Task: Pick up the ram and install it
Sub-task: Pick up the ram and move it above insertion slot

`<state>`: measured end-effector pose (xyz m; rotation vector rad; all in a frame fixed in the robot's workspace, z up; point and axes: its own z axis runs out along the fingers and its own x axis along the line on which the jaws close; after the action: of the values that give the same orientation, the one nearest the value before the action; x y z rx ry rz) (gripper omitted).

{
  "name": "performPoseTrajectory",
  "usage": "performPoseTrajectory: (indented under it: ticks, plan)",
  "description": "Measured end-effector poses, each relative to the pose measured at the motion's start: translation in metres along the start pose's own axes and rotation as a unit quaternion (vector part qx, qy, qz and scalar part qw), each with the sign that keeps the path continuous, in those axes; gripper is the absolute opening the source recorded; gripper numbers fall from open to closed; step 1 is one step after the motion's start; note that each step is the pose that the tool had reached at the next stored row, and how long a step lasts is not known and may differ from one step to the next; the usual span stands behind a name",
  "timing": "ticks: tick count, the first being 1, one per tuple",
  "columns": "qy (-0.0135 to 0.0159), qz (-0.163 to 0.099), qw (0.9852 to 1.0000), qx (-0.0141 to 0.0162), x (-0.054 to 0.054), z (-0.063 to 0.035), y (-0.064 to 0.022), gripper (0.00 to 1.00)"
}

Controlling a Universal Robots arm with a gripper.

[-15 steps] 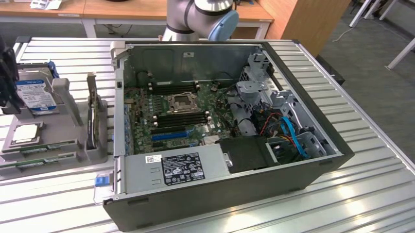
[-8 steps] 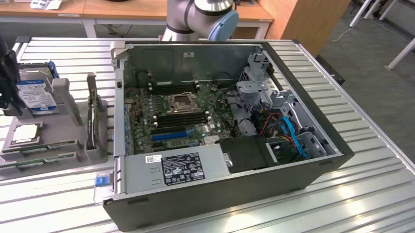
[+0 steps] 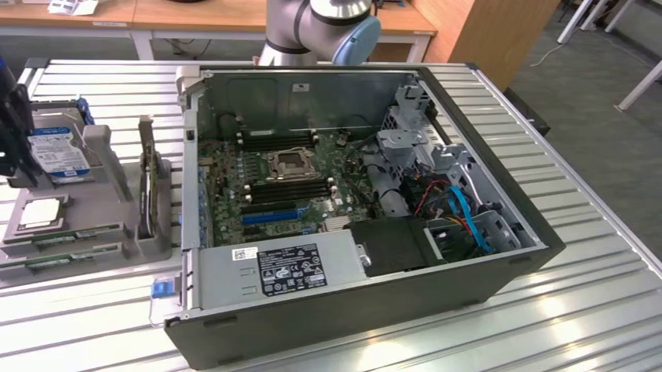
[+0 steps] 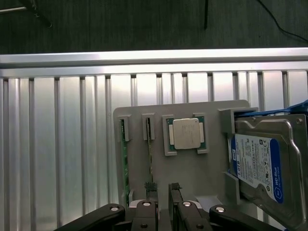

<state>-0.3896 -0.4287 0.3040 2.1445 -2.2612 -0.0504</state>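
Note:
Two ram sticks stand on edge in a grey holder tray (image 4: 211,113), one (image 4: 124,163) at its outer side and one (image 4: 149,156) beside it. In the exterior view they lie low in the tray (image 3: 62,239) at the left. My gripper (image 4: 163,191) hovers over the tray, open, with nothing between its fingers (image 4: 150,188). One fingertip sits just over the end of the second stick; whether it touches the stick I cannot tell.
The tray also holds a square silver processor (image 4: 186,133) and a blue-labelled hard drive (image 4: 257,166). An open computer case (image 3: 497,279) stands mid-table, with the motherboard (image 3: 279,182) and its black memory slots (image 3: 294,186) inside. The arm's base (image 3: 310,27) is behind the case.

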Motion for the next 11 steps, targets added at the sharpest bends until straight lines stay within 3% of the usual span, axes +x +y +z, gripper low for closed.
performPoseTrajectory:
  ticks: [11]
  plan:
    - [0.0000, 0.000, 1.0000, 0.0000, 0.0000, 0.0041, -0.0002, 0.24]
